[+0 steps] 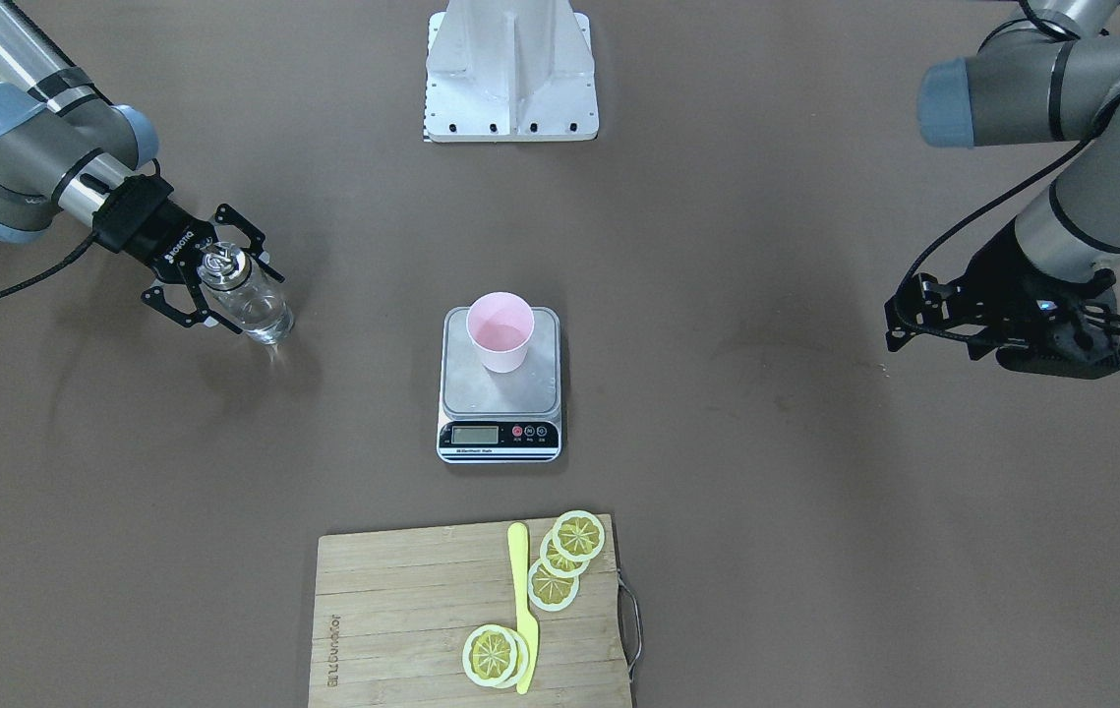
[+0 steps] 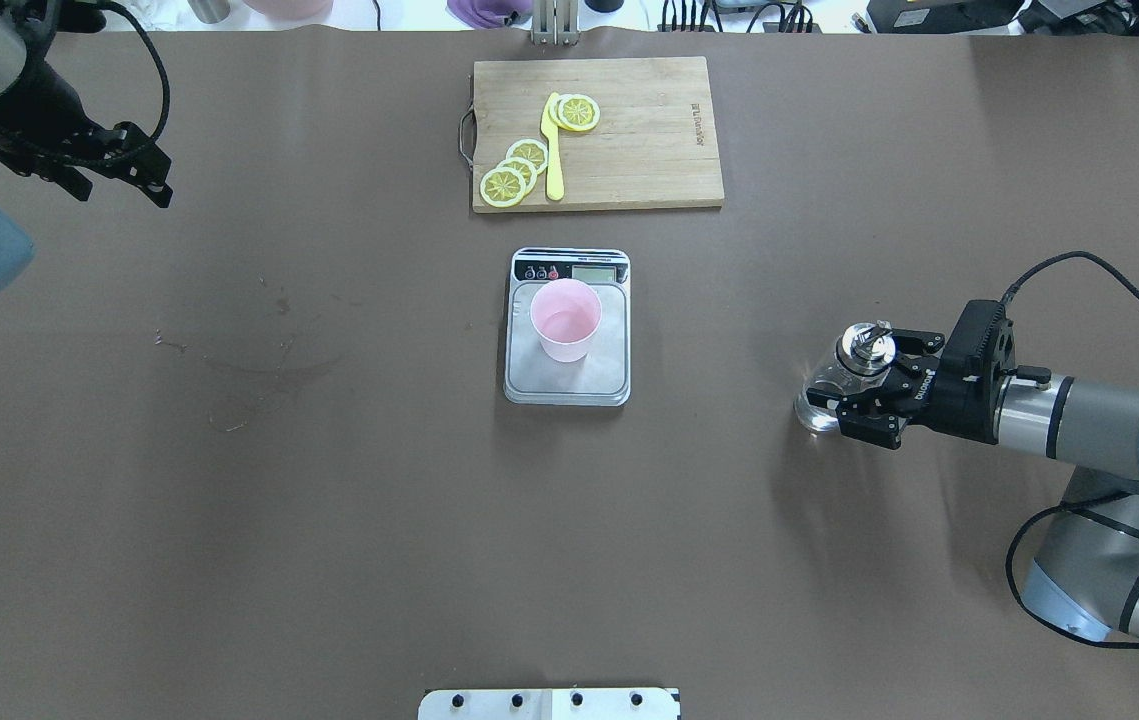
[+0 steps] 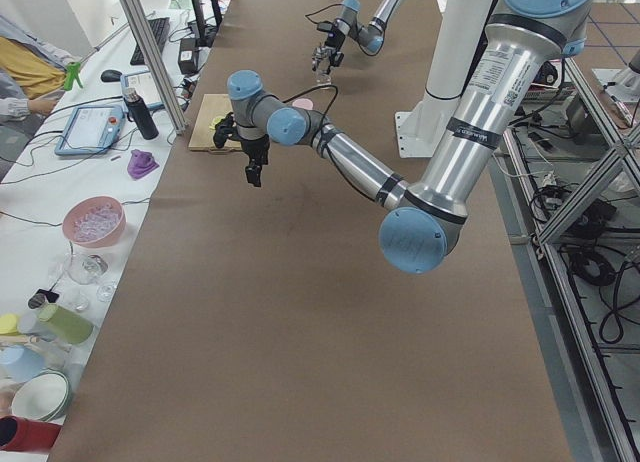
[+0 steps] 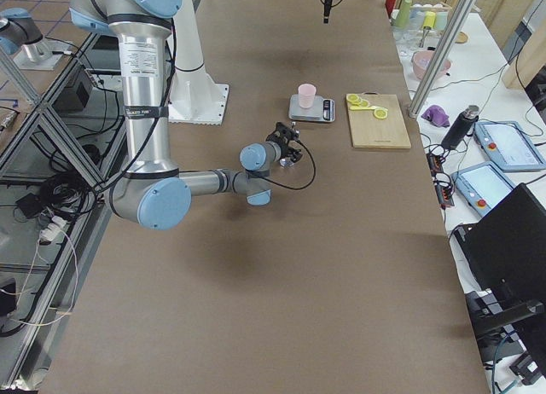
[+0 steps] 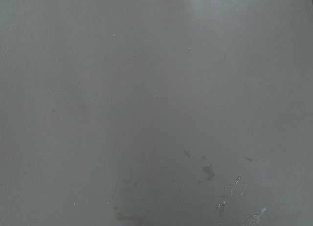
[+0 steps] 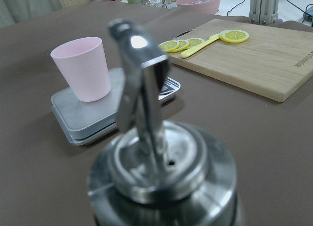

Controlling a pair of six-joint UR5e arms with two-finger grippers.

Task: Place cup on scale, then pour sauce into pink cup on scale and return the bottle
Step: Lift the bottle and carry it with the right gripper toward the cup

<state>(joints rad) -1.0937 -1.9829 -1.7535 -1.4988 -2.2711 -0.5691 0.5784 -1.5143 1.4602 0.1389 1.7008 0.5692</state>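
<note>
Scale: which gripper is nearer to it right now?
Right. The right gripper, at the bottle, is off to the right of the scale; the left gripper hangs much farther away, to its left and farther from the robot.

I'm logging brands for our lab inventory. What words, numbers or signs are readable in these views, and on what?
"ROBOTIQ": white letters on the body of the right gripper.
Burnt-in brand on the cutting board: too small to read.
Scale: no digits readable on its display; button and strip print too small.
Printed band on the left arm: too small.
Bottle and cup: no label shows.
</note>
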